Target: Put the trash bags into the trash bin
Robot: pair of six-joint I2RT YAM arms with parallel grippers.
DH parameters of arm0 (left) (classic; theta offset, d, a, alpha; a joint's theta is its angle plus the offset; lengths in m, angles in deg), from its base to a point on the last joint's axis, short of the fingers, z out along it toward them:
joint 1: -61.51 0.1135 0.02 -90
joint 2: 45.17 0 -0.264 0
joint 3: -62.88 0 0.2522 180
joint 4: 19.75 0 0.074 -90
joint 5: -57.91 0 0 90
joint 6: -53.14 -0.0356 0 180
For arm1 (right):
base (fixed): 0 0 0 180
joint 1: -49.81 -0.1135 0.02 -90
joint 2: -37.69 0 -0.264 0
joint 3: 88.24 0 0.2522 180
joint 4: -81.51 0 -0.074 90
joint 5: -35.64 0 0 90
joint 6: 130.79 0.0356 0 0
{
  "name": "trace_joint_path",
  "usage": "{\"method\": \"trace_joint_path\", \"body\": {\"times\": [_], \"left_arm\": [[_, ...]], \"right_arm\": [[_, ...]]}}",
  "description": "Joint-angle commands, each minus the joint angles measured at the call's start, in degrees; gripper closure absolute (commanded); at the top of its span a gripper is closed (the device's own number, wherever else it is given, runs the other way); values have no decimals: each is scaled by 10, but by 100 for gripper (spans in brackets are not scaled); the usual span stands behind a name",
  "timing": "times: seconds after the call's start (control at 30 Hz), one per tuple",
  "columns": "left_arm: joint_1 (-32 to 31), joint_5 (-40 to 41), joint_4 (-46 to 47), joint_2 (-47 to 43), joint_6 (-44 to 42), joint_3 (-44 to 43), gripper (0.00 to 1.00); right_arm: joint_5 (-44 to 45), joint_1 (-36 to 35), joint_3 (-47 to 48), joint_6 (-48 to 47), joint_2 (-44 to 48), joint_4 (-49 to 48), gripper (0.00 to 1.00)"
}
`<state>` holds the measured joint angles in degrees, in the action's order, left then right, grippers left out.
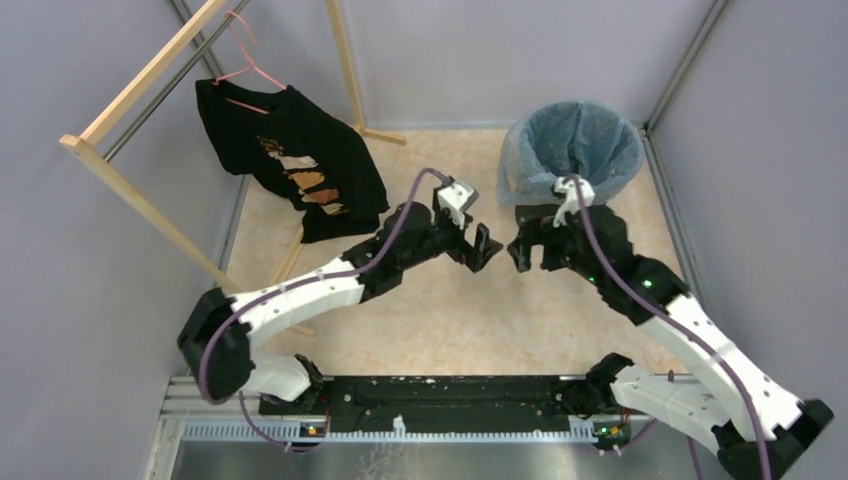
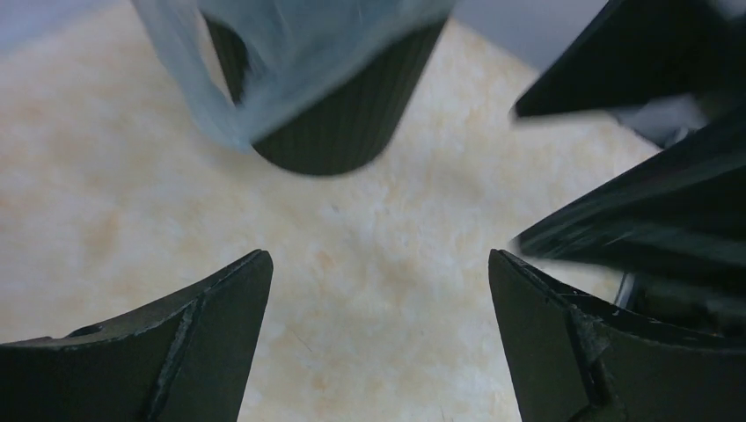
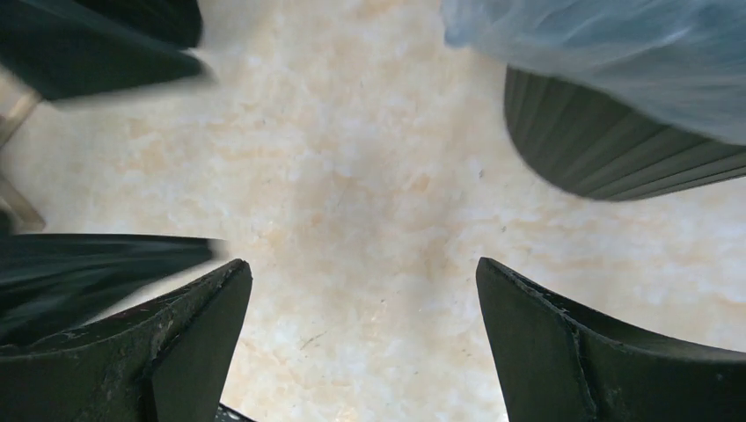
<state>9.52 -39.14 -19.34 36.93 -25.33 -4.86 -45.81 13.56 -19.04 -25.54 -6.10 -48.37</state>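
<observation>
wrinkly pale-blue trash bag (image 1: 570, 140) lines the ribbed black bin (image 2: 343, 132); left hand (image 1: 484, 249) and right hand (image 1: 527, 250) released.

Pale grey walls (image 1: 480, 50), mottled beige floor (image 1: 450, 320), wooden clothes rack (image 1: 140, 77) at left, even light

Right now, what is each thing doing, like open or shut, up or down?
trash bag: lining the trash bin, folded over its rim.
trash bin: upright, lined.
black T-shirt: hanging from a pink hanger.
left claw: open, empty.
right claw: open, empty.
</observation>
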Motion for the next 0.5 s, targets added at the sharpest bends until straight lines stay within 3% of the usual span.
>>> {"method": "trace_joint_path", "body": {"times": [0.0, 0.2, 0.3, 0.47], "left_arm": [[0, 115, -82, -105, -72, -73, 1], [1, 176, 22, -202, -145, 5, 1], [1, 156, 13, -214, -137, 12, 1], [0, 147, 7, -236, -137, 14, 1]], "right_arm": [[-15, -4, -27, 95, -74, -91, 1], [70, -4, -96, 200, -172, -204, 1], [133, -4, -138, 263, -211, -283, 1], [279, -5, -171, 280, -285, -408, 1]]}}
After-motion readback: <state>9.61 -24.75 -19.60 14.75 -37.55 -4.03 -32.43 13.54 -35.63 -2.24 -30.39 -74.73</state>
